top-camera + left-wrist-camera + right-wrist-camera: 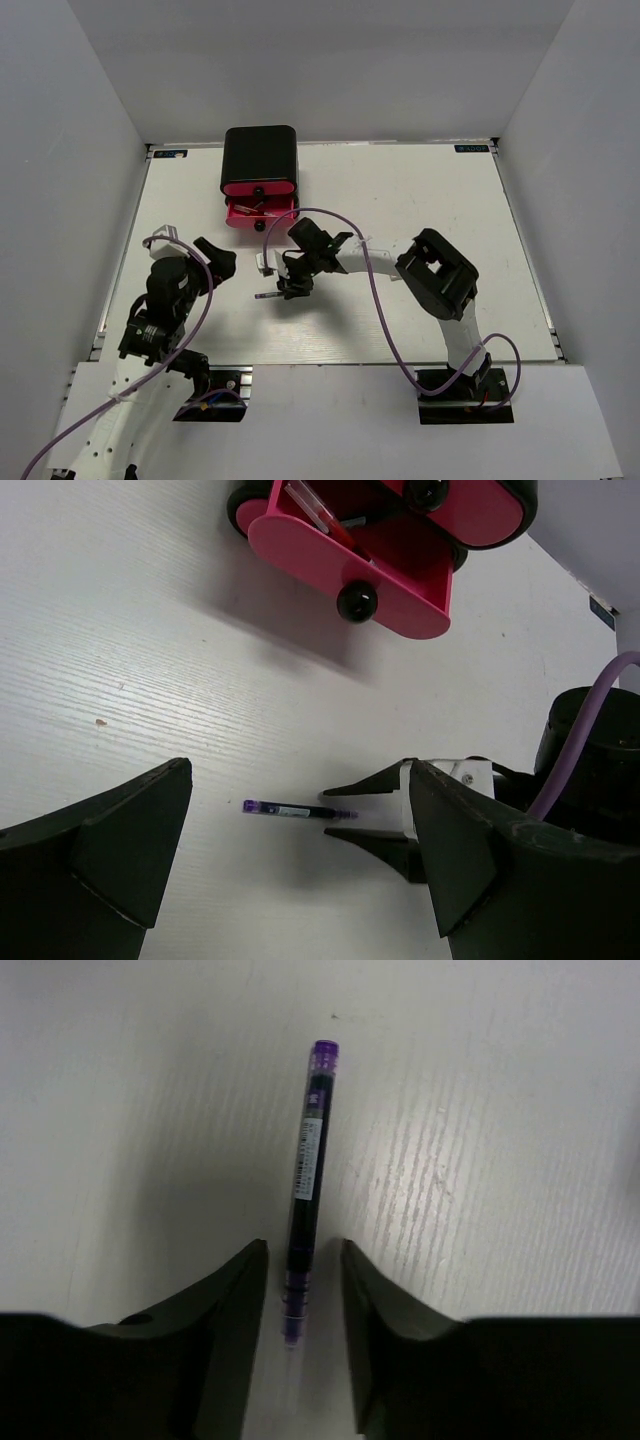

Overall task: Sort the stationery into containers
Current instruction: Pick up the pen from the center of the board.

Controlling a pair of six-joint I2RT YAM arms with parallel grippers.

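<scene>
The right pincer (303, 1250) stands part-spread. Its two fingers (225, 1310) sit astride the near end of one purple pen (310, 1155), with a sliver of table (520, 1110) showing on each side of the barrel, so nothing is pinched. The pen lies flat and runs straight out from the gap to its far tip. Both wrist views show those slivers. In the top view the pincer (292, 288) covers that end, and the pen (268, 297) pokes out past its tips.

Beyond the pen's far tip, facing the right pincer, the left pincer (300, 770) hangs spread wide, holding nothing.

Farther from both sits one black drawer box (260, 155) with one pink drawer (400, 595) pulled out and two round knobs (357, 601) in sight. The left wrist view shows one red pen (320, 515) inside that drawer.
</scene>
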